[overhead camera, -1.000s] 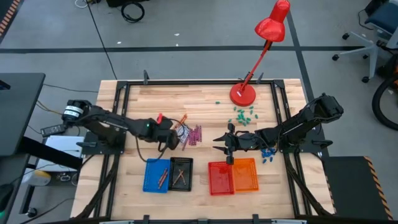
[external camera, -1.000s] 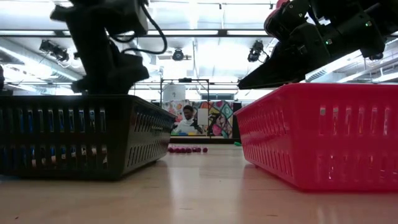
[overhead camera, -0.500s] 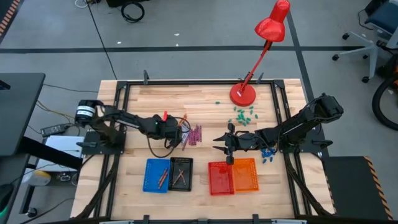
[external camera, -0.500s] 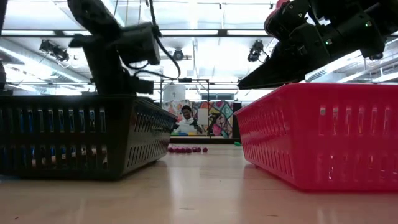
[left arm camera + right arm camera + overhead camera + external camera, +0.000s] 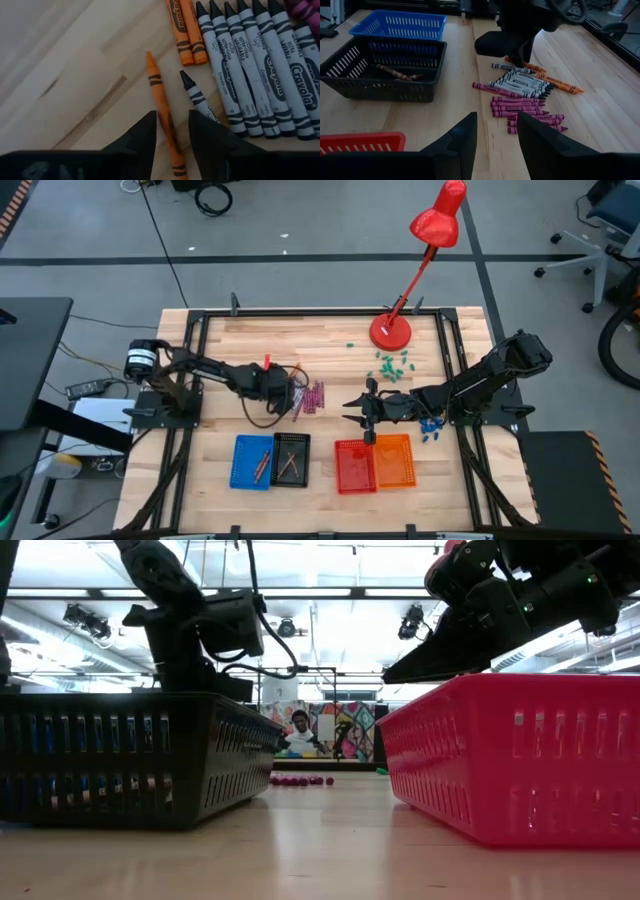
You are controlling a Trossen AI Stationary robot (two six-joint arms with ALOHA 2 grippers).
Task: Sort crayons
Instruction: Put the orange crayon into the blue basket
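The crayons (image 5: 308,395) lie loose on the table's middle: grey ones (image 5: 250,65), orange ones (image 5: 186,30) and magenta ones (image 5: 520,107). My left gripper (image 5: 285,385) is open low over the pile's left side. In the left wrist view (image 5: 171,117) its fingers stand on either side of a single orange crayon (image 5: 159,95) that lies flat on the wood; I cannot tell whether they touch it. My right gripper (image 5: 358,408) is open and empty, right of the pile, and it also shows in the right wrist view (image 5: 495,135).
Four baskets stand in a row near the front: blue (image 5: 252,461), black (image 5: 291,458) with brown crayons, red (image 5: 354,465), orange (image 5: 394,459). A red lamp (image 5: 390,330) stands at the far edge. Green bits (image 5: 392,364) and blue chunks (image 5: 431,428) lie right.
My left gripper has gone mostly down, at the crayon pile's left side. The crayons and my right arm have kept still.
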